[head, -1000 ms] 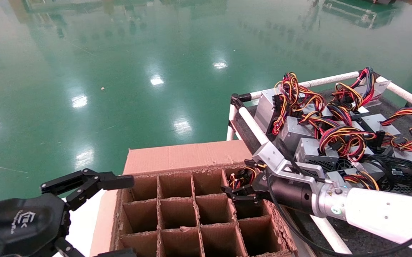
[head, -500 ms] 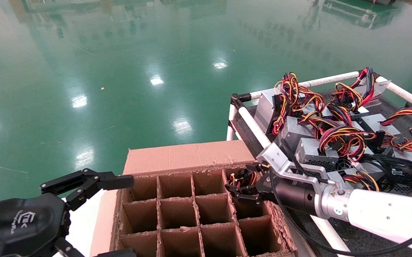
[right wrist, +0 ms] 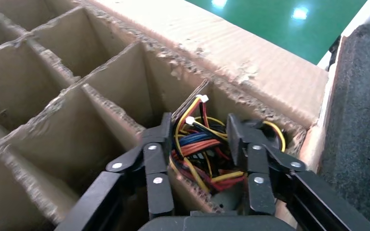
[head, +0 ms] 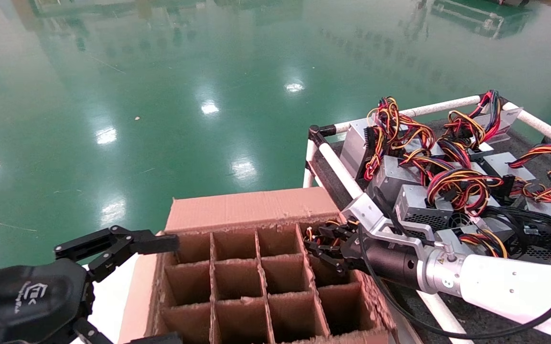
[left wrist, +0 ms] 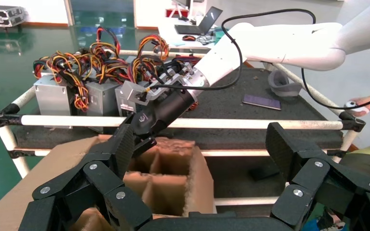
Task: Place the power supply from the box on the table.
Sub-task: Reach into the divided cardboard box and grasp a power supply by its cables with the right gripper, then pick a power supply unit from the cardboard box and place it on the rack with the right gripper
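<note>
We find one large brown cardboard box [head: 256, 277] with a grid of ragged square cells, set just beside one dark grey rough bench [head: 452, 306] framed in white pipe rails. Several grey power units with coloured wire bundles [head: 414, 191] lie on the bench; we cannot count them surely. One silver-grey power supply [right wrist: 207, 154] sits in the far corner cell nearest the bench, only its wires showing, directly ahead of the right gripper [right wrist: 200, 144], whose fingers stand narrowly astride that bundle. The left gripper [head: 113, 248] hangs wide at the box's opposite side.
</note>
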Motion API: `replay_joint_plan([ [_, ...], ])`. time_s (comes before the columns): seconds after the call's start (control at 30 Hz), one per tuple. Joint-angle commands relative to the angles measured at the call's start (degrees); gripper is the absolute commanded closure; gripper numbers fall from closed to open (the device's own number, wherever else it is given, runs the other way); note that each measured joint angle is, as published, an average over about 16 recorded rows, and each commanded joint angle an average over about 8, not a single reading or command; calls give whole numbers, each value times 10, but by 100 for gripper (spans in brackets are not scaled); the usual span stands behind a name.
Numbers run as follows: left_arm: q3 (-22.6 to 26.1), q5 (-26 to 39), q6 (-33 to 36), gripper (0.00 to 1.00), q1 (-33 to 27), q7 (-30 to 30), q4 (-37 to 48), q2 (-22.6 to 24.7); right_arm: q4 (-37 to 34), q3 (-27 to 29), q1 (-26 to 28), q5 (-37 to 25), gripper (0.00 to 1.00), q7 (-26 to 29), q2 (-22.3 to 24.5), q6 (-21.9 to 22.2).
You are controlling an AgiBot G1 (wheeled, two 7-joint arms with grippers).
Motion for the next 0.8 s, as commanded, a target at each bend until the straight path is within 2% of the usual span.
replay_joint_plan([
  [0.03, 0, 0, 0, 0, 0, 0, 0, 0, -4, 0, 3, 0, 100, 0, -2, 0],
  [0.8, 0, 0, 0, 0, 0, 0, 0, 0, -12, 18, 9, 43, 100, -1, 9, -27],
])
